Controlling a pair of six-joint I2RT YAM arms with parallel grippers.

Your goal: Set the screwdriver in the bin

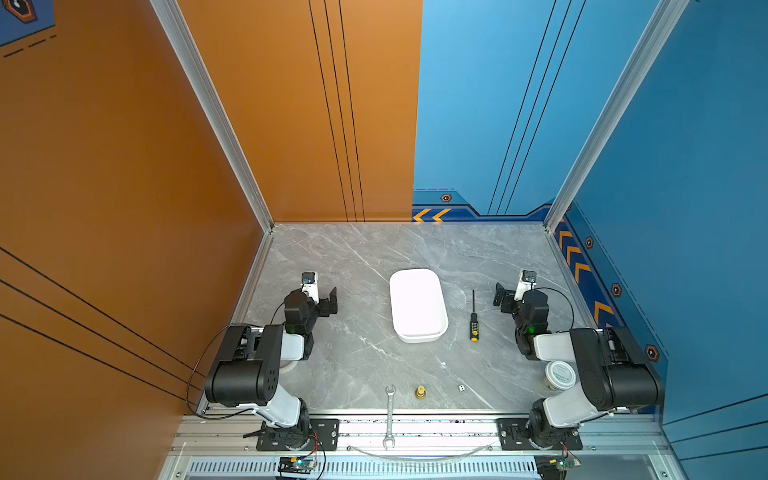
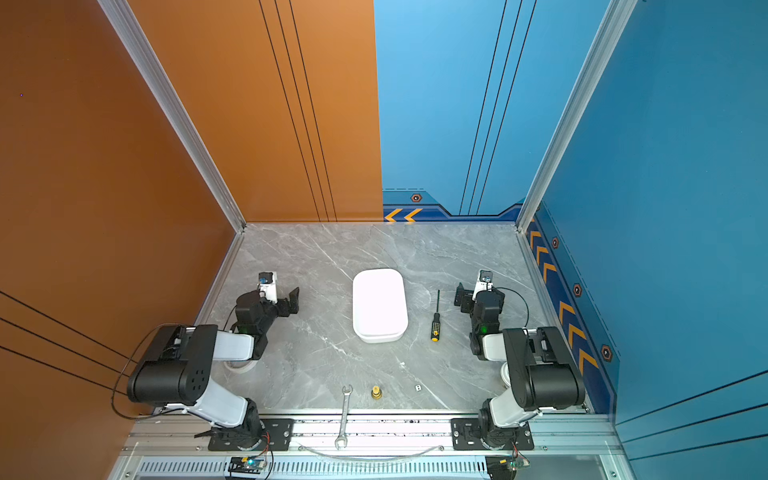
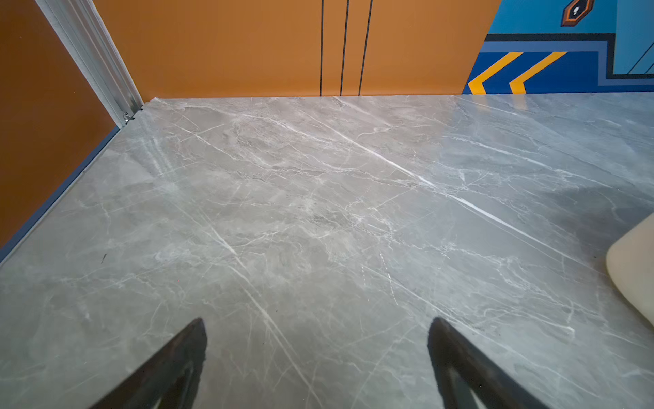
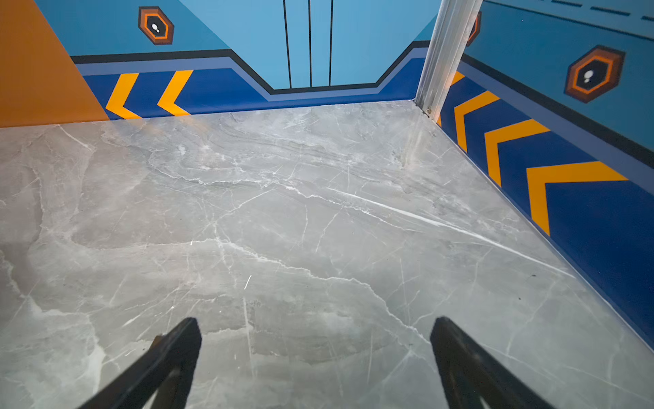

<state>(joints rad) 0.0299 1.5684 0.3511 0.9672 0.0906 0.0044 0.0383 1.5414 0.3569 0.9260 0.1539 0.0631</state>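
Observation:
The screwdriver lies flat on the marble table, just right of the bin, its thin shaft pointing to the back wall and its yellow cap toward the front. The empty white bin sits mid-table; one corner of the bin shows in the left wrist view. My right gripper hovers open just right of the screwdriver's tip, holding nothing. My left gripper stands open left of the bin, over bare table.
A silver wrench lies across the table's front edge. A small brass fitting and a tiny white cube lie near it. A round white-lidded jar stands under the right arm. Walls enclose three sides.

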